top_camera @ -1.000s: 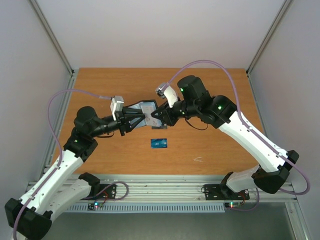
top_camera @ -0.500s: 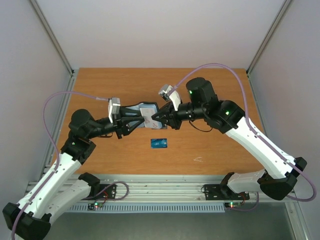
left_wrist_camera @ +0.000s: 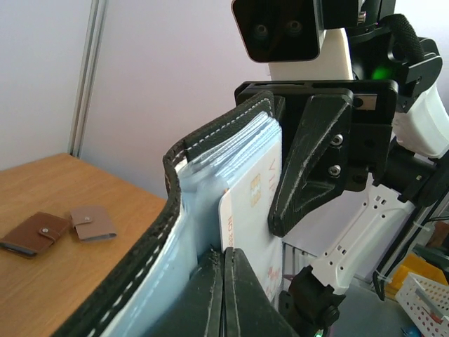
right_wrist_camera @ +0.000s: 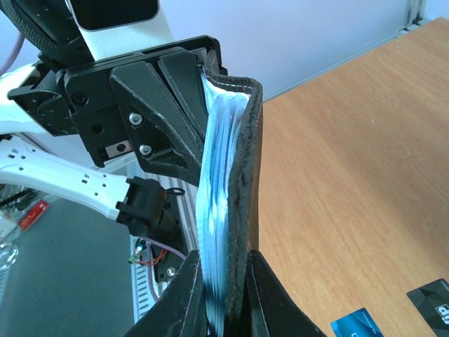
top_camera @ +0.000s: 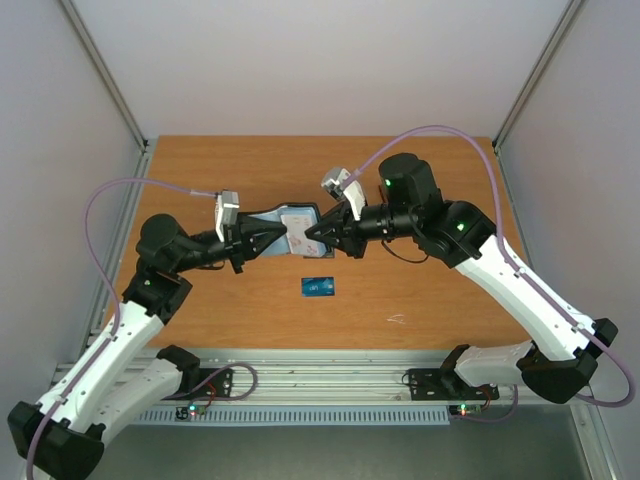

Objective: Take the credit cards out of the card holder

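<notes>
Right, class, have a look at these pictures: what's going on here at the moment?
Two robot arms have an open black card holder up between them, the left gripper shut at the edge of a pale card and the right gripper clamped on the holder. The pale card sits in its light blue sleeves, not yet pulled out. A blue card and a black card already lie on the table.

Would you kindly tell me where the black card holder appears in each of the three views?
Top external: card holder at centre, between left gripper and right gripper.
Left wrist: lower centre, stitched black edge curving upward.
Right wrist: centre, upright, edge-on.
Shared landmark: blue card, below it in top external, bottom right in right wrist; absent from left wrist.
</notes>
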